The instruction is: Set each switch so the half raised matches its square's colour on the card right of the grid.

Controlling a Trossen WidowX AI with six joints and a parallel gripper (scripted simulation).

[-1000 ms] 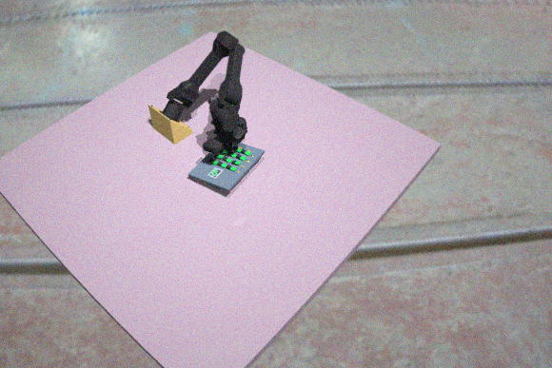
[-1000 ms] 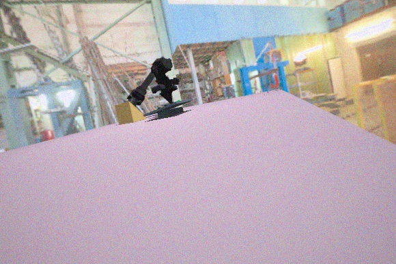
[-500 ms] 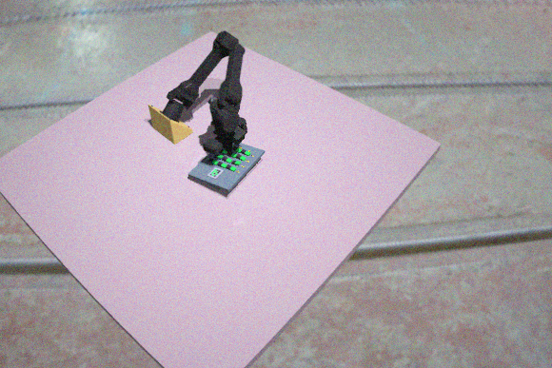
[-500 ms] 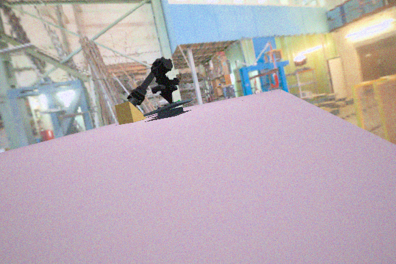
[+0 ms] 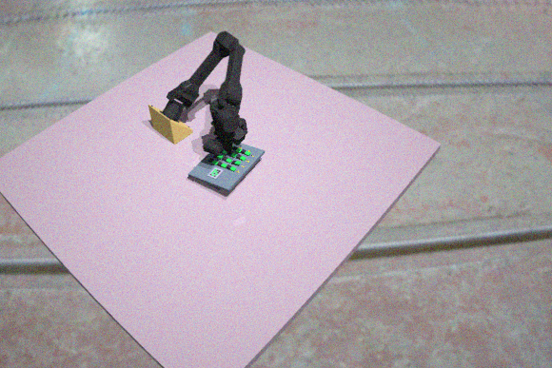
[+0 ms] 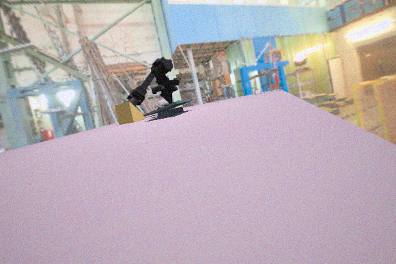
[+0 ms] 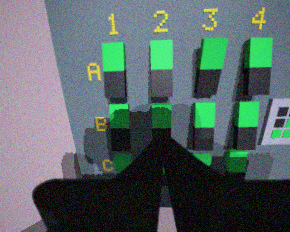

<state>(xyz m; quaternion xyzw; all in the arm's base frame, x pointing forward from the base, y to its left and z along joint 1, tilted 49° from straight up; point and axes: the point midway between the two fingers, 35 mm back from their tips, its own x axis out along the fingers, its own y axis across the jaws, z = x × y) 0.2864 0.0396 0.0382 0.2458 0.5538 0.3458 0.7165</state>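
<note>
The arm's black parallel-jaw gripper (image 7: 161, 137) is closed right down, its two fingers pressed together into one dark wedge with nothing between them, and the tip sits on the switch in row B, column 2 (image 7: 161, 120), about where its green far half meets the dark grey near half; whether it is pressing hard I cannot tell. That switch belongs to the flat grey switch panel (image 5: 226, 167), which lies on the pale pink square mat (image 5: 305, 231) just in front of the arm's base, with a yellow-tan wedge-shaped block (image 5: 168, 124) beside it under the arm's shoulder. From the wrist view I count four columns of rocker switches, each half green and half dark grey: four in row A, four in row B, and parts of three showing in row C, the rest of that row hidden behind the fingers. Yellow figures 1, 2, 3 and 4 head the columns, and yellow letters A, B and C mark the rows down the left edge. The small white card of green and dark squares (image 7: 279, 122) sits at the panel's right edge, cut off by the frame, so I cannot count its squares.
</note>
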